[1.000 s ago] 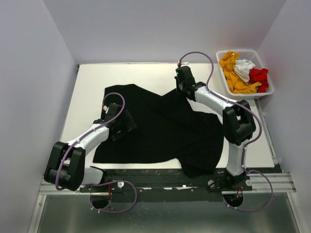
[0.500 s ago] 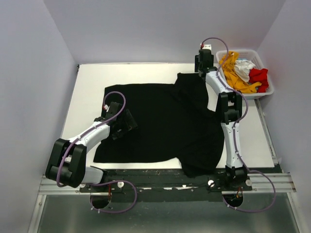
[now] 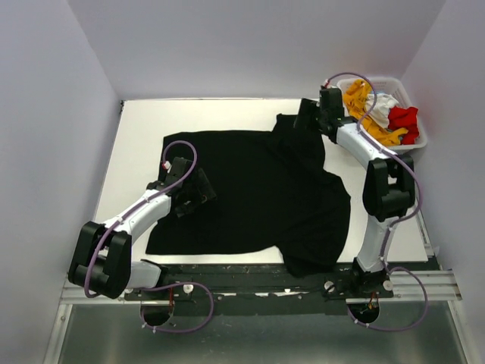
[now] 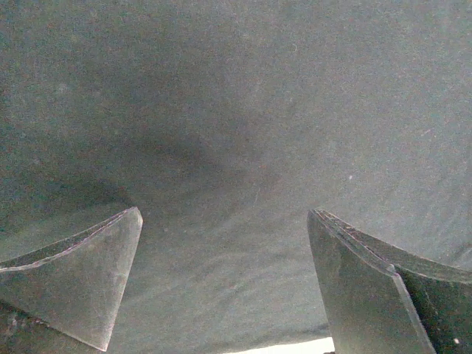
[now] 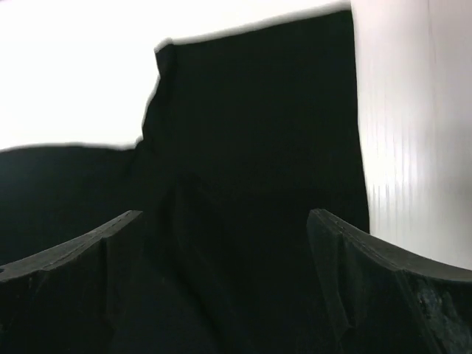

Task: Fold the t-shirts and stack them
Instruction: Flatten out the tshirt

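Note:
A large black t-shirt lies spread across the white table, one sleeve reaching toward the back right. My left gripper hovers low over the shirt's left part, open, with only black cloth under its fingers. My right gripper stands open just above the far right sleeve, nothing between its fingers. An orange-yellow t-shirt, a white one and a red one lie crumpled in the basket.
The white slatted basket sits at the back right corner, right behind my right wrist. Grey walls close in the table on three sides. Bare white tabletop shows at the back left and along the right edge.
My right gripper swung to the back right, dragging the shirt's bunched far part out flat, then opened and let it go. The left arm barely moved.

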